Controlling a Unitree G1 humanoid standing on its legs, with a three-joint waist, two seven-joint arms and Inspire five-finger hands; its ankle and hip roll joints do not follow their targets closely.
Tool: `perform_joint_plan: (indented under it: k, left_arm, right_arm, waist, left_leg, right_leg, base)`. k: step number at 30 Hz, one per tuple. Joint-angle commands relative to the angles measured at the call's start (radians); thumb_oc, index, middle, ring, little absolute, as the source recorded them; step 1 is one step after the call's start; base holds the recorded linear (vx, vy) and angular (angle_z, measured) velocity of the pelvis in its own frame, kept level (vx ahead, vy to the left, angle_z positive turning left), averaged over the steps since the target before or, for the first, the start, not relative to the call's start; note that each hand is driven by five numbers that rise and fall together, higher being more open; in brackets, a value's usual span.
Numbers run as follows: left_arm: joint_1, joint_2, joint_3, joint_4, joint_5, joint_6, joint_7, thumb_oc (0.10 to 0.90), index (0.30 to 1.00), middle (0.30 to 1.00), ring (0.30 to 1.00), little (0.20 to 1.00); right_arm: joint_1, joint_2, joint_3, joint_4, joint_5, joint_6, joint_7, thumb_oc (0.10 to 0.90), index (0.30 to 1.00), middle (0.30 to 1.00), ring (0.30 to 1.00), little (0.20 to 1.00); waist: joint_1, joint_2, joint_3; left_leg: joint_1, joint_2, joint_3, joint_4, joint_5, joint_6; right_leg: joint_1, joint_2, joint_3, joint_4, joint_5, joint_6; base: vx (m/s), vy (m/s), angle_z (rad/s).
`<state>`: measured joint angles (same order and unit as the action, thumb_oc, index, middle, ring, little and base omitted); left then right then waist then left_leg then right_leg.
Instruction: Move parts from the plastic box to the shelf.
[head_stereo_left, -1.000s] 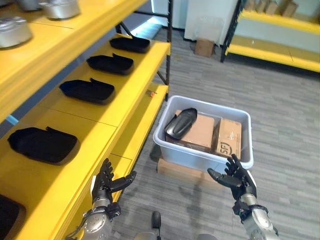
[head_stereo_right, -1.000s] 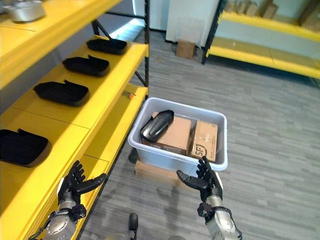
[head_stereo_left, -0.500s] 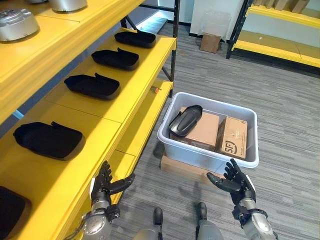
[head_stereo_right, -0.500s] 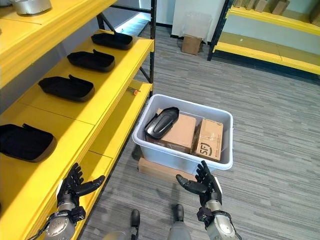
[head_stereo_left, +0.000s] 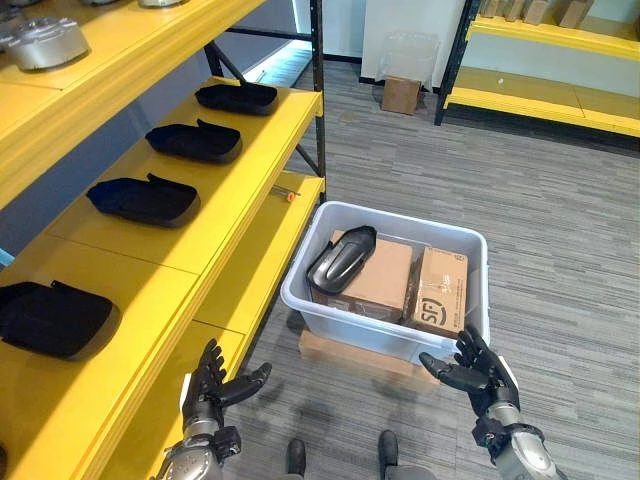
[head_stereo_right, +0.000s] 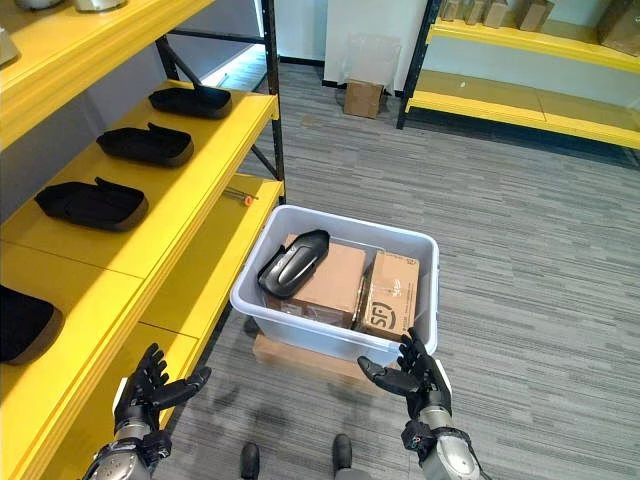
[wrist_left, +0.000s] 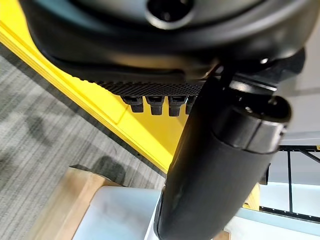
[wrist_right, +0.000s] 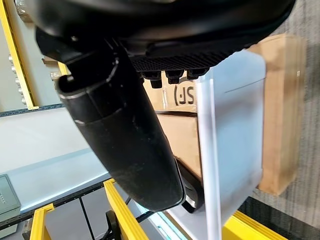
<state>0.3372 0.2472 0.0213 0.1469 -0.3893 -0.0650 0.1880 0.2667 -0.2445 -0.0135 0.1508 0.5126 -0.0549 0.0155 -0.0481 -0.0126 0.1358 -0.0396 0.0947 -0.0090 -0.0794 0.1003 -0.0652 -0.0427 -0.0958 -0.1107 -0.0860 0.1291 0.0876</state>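
A pale grey plastic box (head_stereo_left: 345, 320) stands on a flat cardboard piece on the floor beside the yellow shelf (head_stereo_left: 210, 190). Inside it a dark curved part (head_stereo_left: 340, 262) lies on the left one of two cardboard boxes (head_stereo_left: 385, 280). Several similar black parts (head_stereo_left: 143, 198) lie in a row on the shelf's middle level. My left hand (head_stereo_left: 212, 385) is low by the shelf's bottom board, fingers spread, holding nothing. My right hand (head_stereo_left: 477, 368) hovers just before the box's near right corner, fingers straight and empty. The box's white wall (wrist_right: 235, 135) shows past the right hand's fingers in the right wrist view.
Silver round metal parts (head_stereo_left: 45, 40) sit on the shelf's top level. A second yellow rack (head_stereo_left: 540, 60) stands across the aisle, with a small cardboard box (head_stereo_left: 402, 94) on the grey floor beside it. A small orange-tipped item (head_stereo_left: 287, 195) lies at the shelf's edge.
The camera has shifted, so the box and shelf sit differently in the picture. Both hands stay low, open and empty, the right one nearer the box's front wall.
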Motion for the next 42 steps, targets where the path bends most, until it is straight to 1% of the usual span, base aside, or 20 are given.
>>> perform_joint_plan:
  k: [1,8,10,12,15,16,17,18,20,23,24,26,27,28,29,30,31,32,38,42]
  left_arm:
    - [-0.047,0.042,0.040,-0.090,-0.004,-0.062,-0.014,0.900,1.000,1.000,1.000,1.000]
    - [-0.057,0.046,0.040,-0.093,-0.008,-0.060,-0.014,0.900,1.000,1.000,1.000,1.000]
    - [-0.062,0.046,0.039,-0.088,-0.009,-0.059,-0.013,0.900,1.000,1.000,1.000,1.000]
    - [-0.066,0.044,0.039,-0.084,-0.009,-0.060,-0.014,0.900,1.000,1.000,1.000,1.000]
    - [-0.071,0.037,0.049,-0.090,-0.017,-0.063,-0.012,0.900,1.000,1.000,1.000,1.000]
    - [-0.071,0.037,0.050,-0.090,-0.018,-0.063,-0.012,0.900,1.000,1.000,1.000,1.000]
    - [-0.073,0.037,0.048,-0.093,-0.022,-0.064,-0.016,0.900,1.000,1.000,1.000,1.000]
    - [-0.077,0.036,0.046,-0.099,-0.029,-0.066,-0.014,0.900,1.000,1.000,1.000,1.000]
    - [-0.082,0.034,0.046,-0.097,-0.024,-0.063,-0.012,0.900,1.000,1.000,1.000,1.000]
    - [-0.097,0.036,0.037,-0.088,-0.024,-0.067,-0.005,0.900,1.000,1.000,1.000,1.000]
    - [-0.108,0.039,0.031,-0.080,-0.016,-0.068,0.003,0.900,1.000,1.000,1.000,1.000]
    - [-0.119,0.036,0.030,-0.070,-0.014,-0.072,0.008,0.900,1.000,1.000,1.000,1.000]
    - [-0.114,0.034,0.030,-0.069,-0.014,-0.077,0.004,0.900,1.000,1.000,1.000,1.000]
    - [-0.113,0.034,0.030,-0.074,-0.007,-0.077,-0.003,0.900,1.000,1.000,1.000,1.000]
    - [-0.113,0.034,0.030,-0.074,-0.007,-0.077,-0.003,0.900,1.000,1.000,1.000,1.000]
    - [-0.109,0.045,0.032,-0.083,-0.001,-0.078,-0.003,0.900,1.000,1.000,1.000,1.000]
    - [-0.108,0.046,0.032,-0.083,-0.001,-0.079,-0.003,0.900,1.000,1.000,1.000,1.000]
    - [-0.102,0.054,0.038,-0.085,0.000,-0.075,-0.004,0.900,1.000,1.000,1.000,1.000]
    - [-0.102,0.068,0.042,-0.083,-0.012,-0.066,-0.005,0.900,1.000,1.000,1.000,1.000]
    - [-0.103,0.076,0.040,-0.082,-0.008,-0.061,-0.004,0.900,1.000,1.000,1.000,1.000]
  right_arm:
    - [-0.053,-0.024,-0.027,-0.129,-0.002,-0.080,0.012,0.900,1.000,1.000,1.000,1.000]
    - [-0.055,-0.037,-0.025,-0.125,0.003,-0.080,0.014,0.900,1.000,1.000,1.000,1.000]
    - [-0.053,-0.038,-0.024,-0.124,0.005,-0.083,0.013,0.900,1.000,1.000,1.000,1.000]
    - [-0.049,-0.042,-0.025,-0.121,0.008,-0.087,0.011,0.900,1.000,1.000,1.000,1.000]
    - [-0.050,-0.056,-0.021,-0.126,0.006,-0.090,0.017,0.900,1.000,1.000,1.000,1.000]
    - [-0.051,-0.056,-0.022,-0.125,0.006,-0.090,0.018,0.900,1.000,1.000,1.000,1.000]
    - [-0.052,-0.063,-0.022,-0.127,0.001,-0.092,0.016,0.900,1.000,1.000,1.000,1.000]
    - [-0.054,-0.070,-0.023,-0.125,0.004,-0.094,0.016,0.900,1.000,1.000,1.000,1.000]
    - [-0.051,-0.068,-0.029,-0.120,-0.004,-0.093,0.011,0.900,1.000,1.000,1.000,1.000]
    - [-0.051,-0.059,-0.041,-0.113,-0.001,-0.097,-0.005,0.900,1.000,1.000,1.000,1.000]
    - [-0.052,-0.056,-0.043,-0.108,-0.002,-0.103,-0.013,0.900,1.000,1.000,1.000,1.000]
    - [-0.051,-0.055,-0.051,-0.099,-0.010,-0.107,-0.024,0.900,1.000,1.000,1.000,1.000]
    - [-0.042,-0.041,-0.045,-0.097,-0.010,-0.103,-0.015,0.900,1.000,1.000,1.000,1.000]
    - [-0.032,-0.021,-0.060,-0.095,0.017,-0.099,-0.011,0.900,1.000,1.000,1.000,1.000]
    - [-0.031,-0.021,-0.060,-0.095,0.017,-0.099,-0.011,0.900,1.000,1.000,1.000,1.000]
    - [-0.035,-0.010,-0.065,-0.100,0.025,-0.096,-0.008,0.900,1.000,1.000,1.000,1.000]
    - [-0.034,-0.009,-0.065,-0.101,0.025,-0.096,-0.008,0.900,1.000,1.000,1.000,1.000]
    - [-0.036,-0.006,-0.063,-0.100,0.019,-0.091,-0.003,0.900,1.000,1.000,1.000,1.000]
    - [-0.034,0.010,-0.058,-0.096,0.030,-0.075,0.006,0.900,1.000,1.000,1.000,1.000]
    - [-0.034,0.010,-0.051,-0.094,0.016,-0.068,0.010,0.900,1.000,1.000,1.000,1.000]
  waist:
    - [0.003,-0.029,-0.047]
    - [-0.001,-0.006,-0.042]
    - [-0.002,-0.006,-0.040]
    - [-0.005,-0.008,-0.033]
    - [0.006,-0.016,-0.010]
    - [0.005,-0.015,-0.010]
    - [0.010,-0.020,0.001]
    - [0.018,-0.031,0.022]
    - [0.014,-0.033,0.025]
    - [0.011,-0.025,0.017]
    - [0.015,-0.011,0.017]
    - [0.016,0.007,0.019]
    - [0.017,0.020,0.008]
    - [0.004,0.027,-0.004]
    - [0.005,0.026,-0.003]
    - [0.006,0.020,-0.016]
    - [0.009,0.018,-0.015]
    - [0.011,0.009,-0.021]
    - [0.007,-0.018,-0.032]
    - [0.003,-0.028,-0.038]
  left_leg:
    - [0.083,0.018,-0.017,0.017,-0.145,0.004]
    - [0.080,0.075,-0.024,0.048,-0.133,-0.031]
    - [0.071,0.084,-0.031,0.069,-0.125,-0.036]
    - [0.048,0.092,-0.053,0.132,-0.107,-0.041]
    - [-0.003,0.079,-0.075,0.290,-0.031,-0.044]
    - [-0.007,0.079,-0.078,0.297,-0.034,-0.045]
    - [-0.034,0.067,-0.090,0.355,-0.014,-0.037]
    - [-0.091,0.032,-0.118,0.477,0.007,-0.020]
    - [-0.130,0.054,-0.090,0.429,0.006,-0.008]
    - [-0.134,0.096,-0.043,0.206,-0.002,-0.019]
    - [-0.163,0.105,-0.048,0.143,0.050,-0.033]
    - [-0.179,0.117,-0.043,0.108,0.086,-0.049]
    - [-0.138,0.113,-0.061,0.084,0.049,-0.040]
    - [-0.114,0.104,-0.023,0.072,0.039,-0.044]
    - [-0.112,0.103,-0.022,0.072,0.038,-0.043]
    - [-0.085,0.084,-0.009,0.076,0.007,-0.029]
    - [-0.081,0.083,-0.005,0.076,0.005,-0.028]
    - [-0.068,0.073,0.016,0.090,-0.021,-0.016]
    - [-0.057,0.052,0.048,0.120,-0.068,0.004]
    - [-0.057,0.046,0.061,0.121,-0.081,0.011]
  right_leg:
    - [-0.020,-0.060,-0.007,0.076,-0.104,0.066]
    - [-0.018,-0.016,-0.017,0.124,-0.170,0.030]
    - [-0.016,-0.006,-0.013,0.129,-0.180,0.021]
    - [-0.004,0.016,0.003,0.127,-0.188,-0.002]
    - [0.016,0.036,0.008,0.131,-0.196,-0.031]
    - [0.015,0.037,0.006,0.131,-0.196,-0.031]
    - [0.022,0.039,0.009,0.132,-0.199,-0.039]
    - [0.027,0.037,0.014,0.142,-0.208,-0.053]
    - [0.033,0.030,0.005,0.145,-0.222,-0.051]
    - [0.051,0.016,0.010,0.142,-0.240,-0.027]
    - [0.053,0.021,0.014,0.154,-0.253,-0.022]
    - [0.062,0.022,0.028,0.179,-0.275,-0.018]
    - [0.067,0.018,0.047,0.202,-0.292,-0.009]
    - [0.076,0.000,0.038,0.212,-0.297,-0.001]
    - [0.077,0.000,0.039,0.212,-0.297,0.000]
    - [0.081,-0.024,0.048,0.212,-0.287,0.017]
    - [0.082,-0.026,0.052,0.212,-0.287,0.018]
    - [0.089,-0.046,0.061,0.208,-0.276,0.033]
    - [0.098,-0.087,0.078,0.178,-0.248,0.064]
    - [0.088,-0.100,0.087,0.157,-0.230,0.075]
  base:
    - [0.08,-0.152,0.09]
    - [0.05,-0.128,0.12]
    - [0.04,-0.145,0.04]
    - [0.04,-0.186,0.07]
    - [0.02,-0.158,0.06]
    - [0.00,-0.127,0.00]
    - [-0.02,-0.125,0.02]
    - [-0.01,-0.139,0.01]
    - [0.06,-0.042,-0.01]
    - [0.15,0.079,0.17]
    - [0.15,0.123,0.08]
    - [0.20,0.171,0.17]
    - [0.31,0.304,-0.01]
    - [0.25,0.255,-0.41]
    - [0.22,0.265,-0.69]
    - [0.10,0.128,-0.61]
    - [0.18,0.239,-0.51]
    - [0.09,0.117,-0.44]
    - [0.07,0.125,-0.24]
    - [0.02,0.071,-0.07]
